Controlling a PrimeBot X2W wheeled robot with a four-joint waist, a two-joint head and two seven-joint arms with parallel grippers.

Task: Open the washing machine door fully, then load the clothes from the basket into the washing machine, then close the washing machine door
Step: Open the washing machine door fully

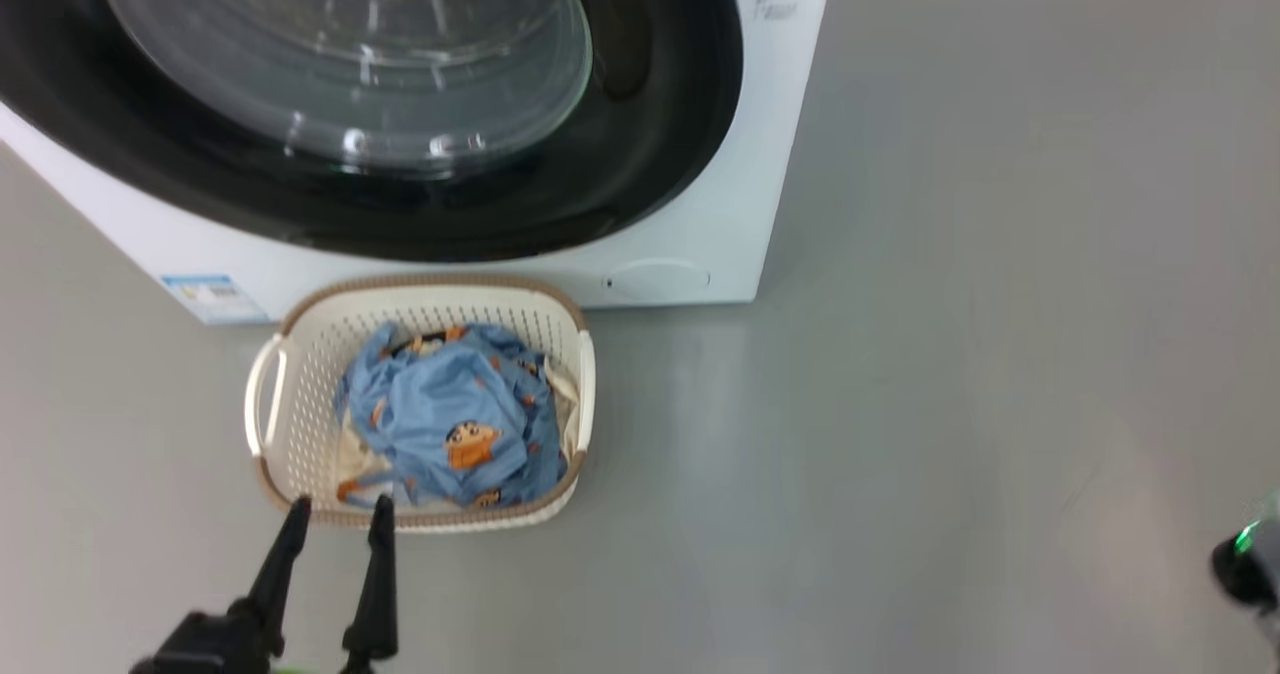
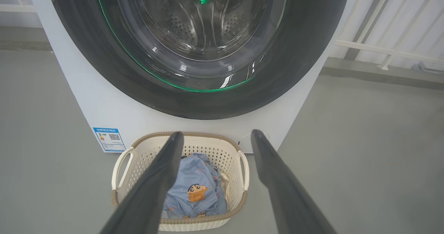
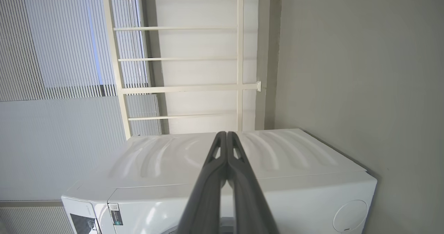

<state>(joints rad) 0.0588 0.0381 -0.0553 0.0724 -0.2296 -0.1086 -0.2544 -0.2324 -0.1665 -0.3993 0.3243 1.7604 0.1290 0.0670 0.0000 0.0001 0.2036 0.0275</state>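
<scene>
While my left gripper (image 1: 340,504) was held level, high above the floor and clear of the basket (image 1: 430,282), its two fingers stood wide apart with nothing in them. The clothes (image 1: 450,414) lay bunched inside the basket, below its brown edge. The basket sat on the floor (image 1: 950,404) just in front of the washing machine (image 1: 700,244), under the bottom curve of the washing machine door (image 1: 650,154), which was shut. Lots of open grey floor lay on the basket's right. My right gripper (image 3: 226,134) had its fingers pressed together, holding nothing.
</scene>
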